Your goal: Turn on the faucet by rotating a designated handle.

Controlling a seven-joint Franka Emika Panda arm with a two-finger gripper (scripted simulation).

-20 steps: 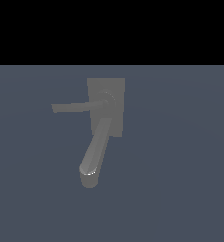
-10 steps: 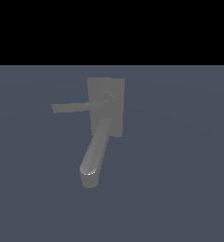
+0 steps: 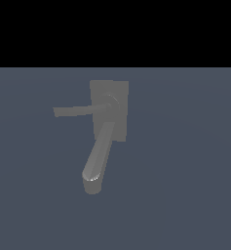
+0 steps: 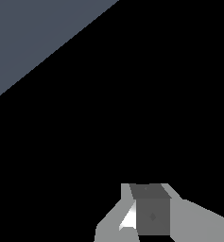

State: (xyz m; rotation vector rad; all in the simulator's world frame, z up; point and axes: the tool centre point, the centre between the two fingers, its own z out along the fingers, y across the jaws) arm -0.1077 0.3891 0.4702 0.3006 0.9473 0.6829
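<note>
Gripper out of the exterior view, jaw state can't tell; approach the handle near its free tip, not the faucet spout, then push sideways.

Flat slate-blue bench, plain and unmarked, ending in a straight far edge against black. Sitting directly on it, a matte grey faucet on a rectangular base plate. From the faucet's round hub, thin flat handle reaching toward the exterior view's left; thick spout running nearer, downturned tip.
</note>
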